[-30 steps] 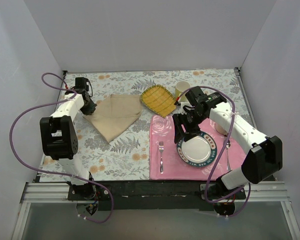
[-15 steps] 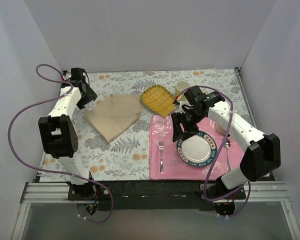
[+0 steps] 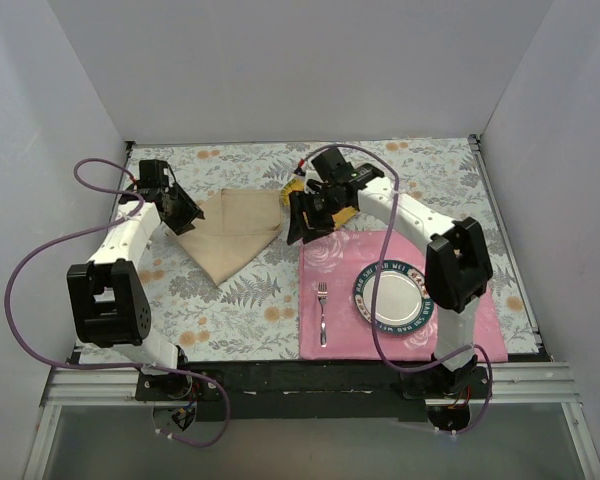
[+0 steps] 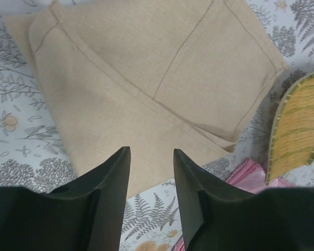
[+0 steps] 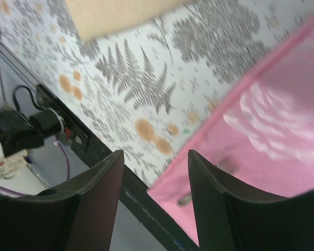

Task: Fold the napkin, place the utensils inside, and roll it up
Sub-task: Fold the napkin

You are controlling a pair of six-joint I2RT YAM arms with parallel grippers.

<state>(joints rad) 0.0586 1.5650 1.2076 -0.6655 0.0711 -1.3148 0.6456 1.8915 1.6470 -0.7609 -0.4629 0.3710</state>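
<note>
As the right tool [image 3: 300, 228] has swung off the plate [image 3: 392, 296] to the napkin [image 3: 230, 232] (folded, ten o'clock on the table [image 3: 242, 300]), it faces the left tool [image 3: 186, 214] across it. Both stand parted, empty; another fold looks likely.

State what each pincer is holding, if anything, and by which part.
Nothing is held. The left pincer is open by the napkin; the right pincer is open and empty too.

The napkin [image 3: 230, 232] is plain beige, the placemat [image 3: 332, 258] rose-patterned pink.
</note>
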